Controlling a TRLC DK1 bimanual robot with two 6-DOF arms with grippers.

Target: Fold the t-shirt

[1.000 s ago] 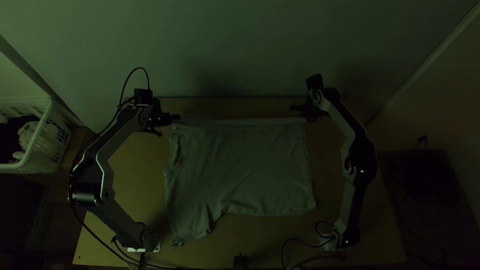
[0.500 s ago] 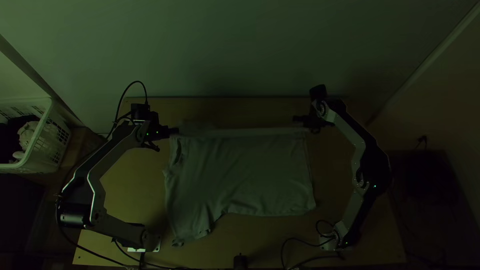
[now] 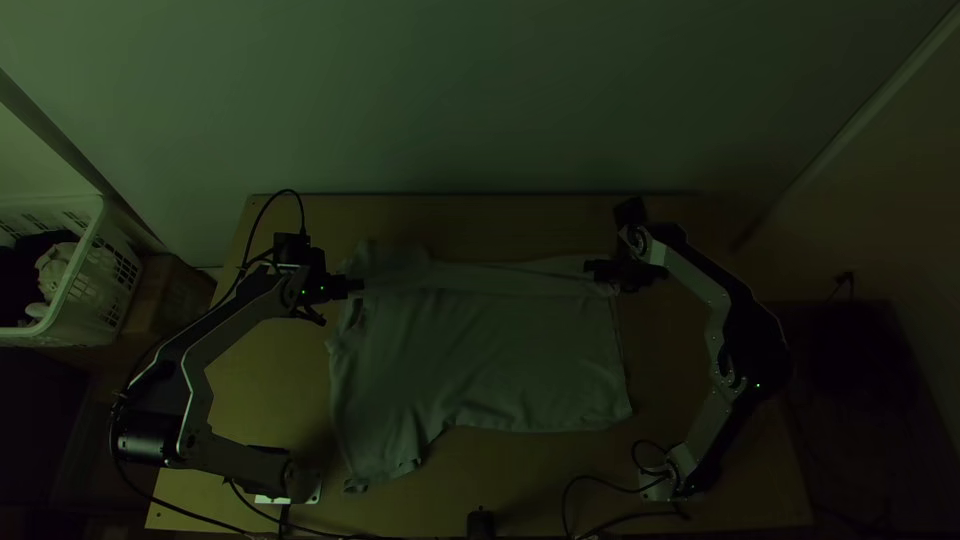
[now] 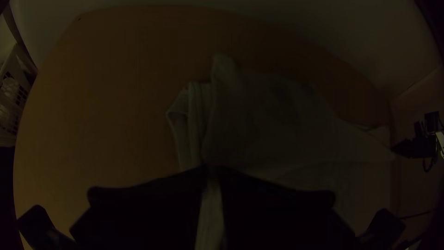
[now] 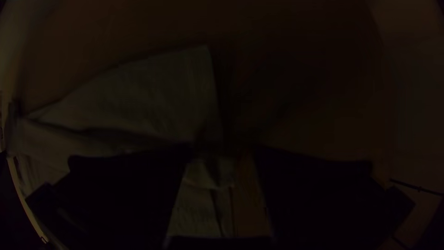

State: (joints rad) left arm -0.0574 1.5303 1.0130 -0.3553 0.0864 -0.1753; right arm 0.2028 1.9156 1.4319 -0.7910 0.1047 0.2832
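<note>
Over the last second, both arms have drawn back toward their bases, bringing the left end effector (image 3: 360,287) and the right end effector (image 3: 588,268) nearer the middle of the tabletop (image 3: 265,370). The cloth edge that ran straight and taut between them has slackened, and a strip of fabric now shows beyond them, with a sleeve-like flap (image 3: 395,258) toward the far side. This looks like the laying-down part of a lengthwise fold; the shirt probably needs smoothing and further folds after it.

The grey-looking t-shirt (image 3: 490,350) lies across the middle of the tabletop, its body mostly flat, the neck end toward the left arm and the hem toward the right. A sleeve (image 3: 385,470) points to the near edge. The left end effector is narrow, its fingers nearly together on a gathered strip near the neck end. The right one has its fingers apart, right at the hem-end corner, so that corner may slip or settle crookedly.

The tabletop is pale wood in dim, greenish light, its far edge against a plain wall (image 3: 480,100). Dark cables (image 3: 590,480) curl by the right arm's base. Beyond the left side stands a white plastic basket (image 3: 95,290) holding crumpled cloth (image 3: 55,268).
</note>
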